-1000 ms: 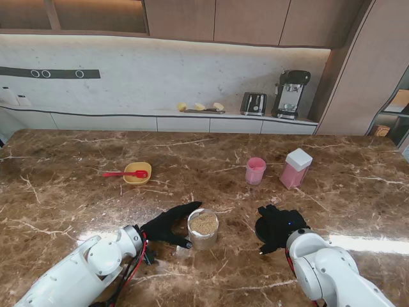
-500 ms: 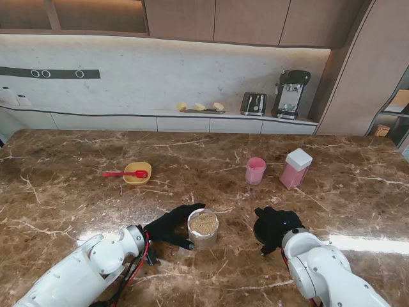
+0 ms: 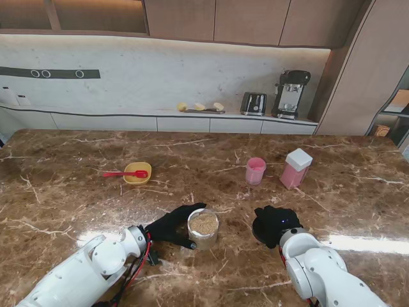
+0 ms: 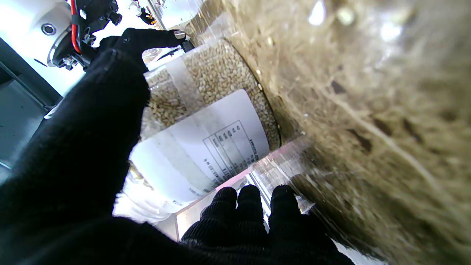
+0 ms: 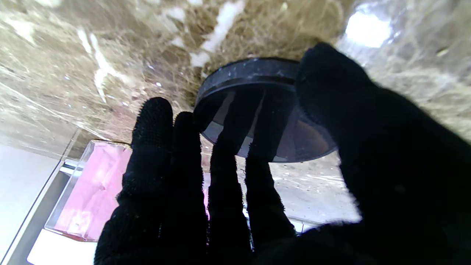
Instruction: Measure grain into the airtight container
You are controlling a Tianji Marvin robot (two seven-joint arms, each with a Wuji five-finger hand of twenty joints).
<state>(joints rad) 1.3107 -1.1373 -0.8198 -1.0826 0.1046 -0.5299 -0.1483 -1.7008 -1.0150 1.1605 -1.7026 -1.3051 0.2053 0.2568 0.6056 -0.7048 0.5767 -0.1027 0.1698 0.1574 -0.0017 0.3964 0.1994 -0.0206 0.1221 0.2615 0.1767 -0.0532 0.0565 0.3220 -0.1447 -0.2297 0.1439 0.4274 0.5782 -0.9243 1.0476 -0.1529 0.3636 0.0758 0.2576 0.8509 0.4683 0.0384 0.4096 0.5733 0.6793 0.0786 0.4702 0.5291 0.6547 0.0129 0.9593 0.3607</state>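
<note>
Brown marble tabletop (image 3: 77,192) from the stand: my right hand (image 3: 273,224) has slid slightly left over the past second with the round black lid (image 3: 261,229), so the clear grain-filled jar (image 3: 203,228) stands uncapped for measuring. Left wrist: my left hand (image 4: 84,147) wraps the jar (image 4: 206,121), thumb and fingers (image 4: 250,206) on opposite sides. Right wrist: fingers (image 5: 235,162) and thumb pinch the lid (image 5: 254,73); the pink lidded airtight container (image 3: 296,168) waits at lower left.

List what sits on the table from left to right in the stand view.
Red spoon → yellow bowl → left hand → grain jar → pink cup → right hand on the black lid → pink container.
</note>
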